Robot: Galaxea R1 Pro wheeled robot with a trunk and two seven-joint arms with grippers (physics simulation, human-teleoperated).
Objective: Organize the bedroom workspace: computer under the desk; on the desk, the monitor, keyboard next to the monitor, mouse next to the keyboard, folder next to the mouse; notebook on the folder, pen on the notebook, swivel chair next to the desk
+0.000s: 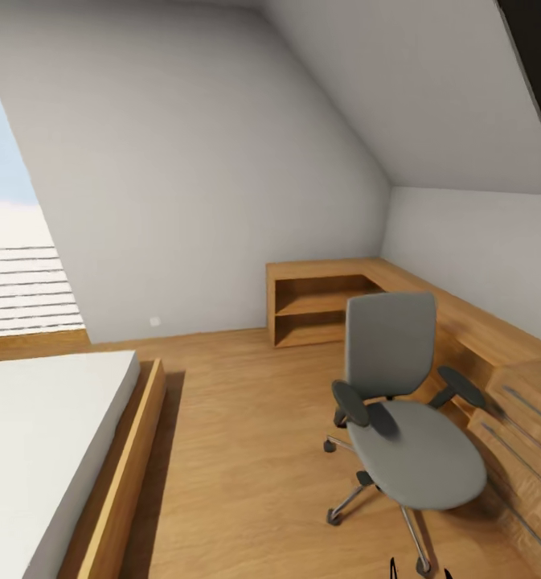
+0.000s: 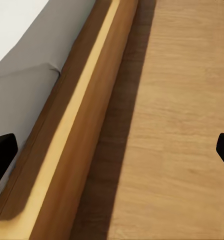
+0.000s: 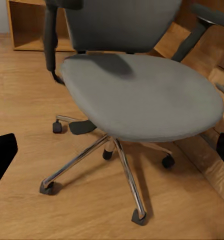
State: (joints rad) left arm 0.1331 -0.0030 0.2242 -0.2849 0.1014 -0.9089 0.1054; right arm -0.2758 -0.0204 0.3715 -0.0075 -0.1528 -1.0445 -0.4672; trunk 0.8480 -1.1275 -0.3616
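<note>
Both grippers released, fingertips at frame edges, nothing held. Bed point(image 1: 53, 434) near left. Swivel chair point(image 1: 411, 418) near right beside desk point(image 1: 463, 318), seat bare, folder not visible. Step, I judge: still searching; next, turn to find it.

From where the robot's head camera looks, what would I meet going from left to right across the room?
Bed → open floor → swivel chair → wooden drawer unit at the right edge.
</note>
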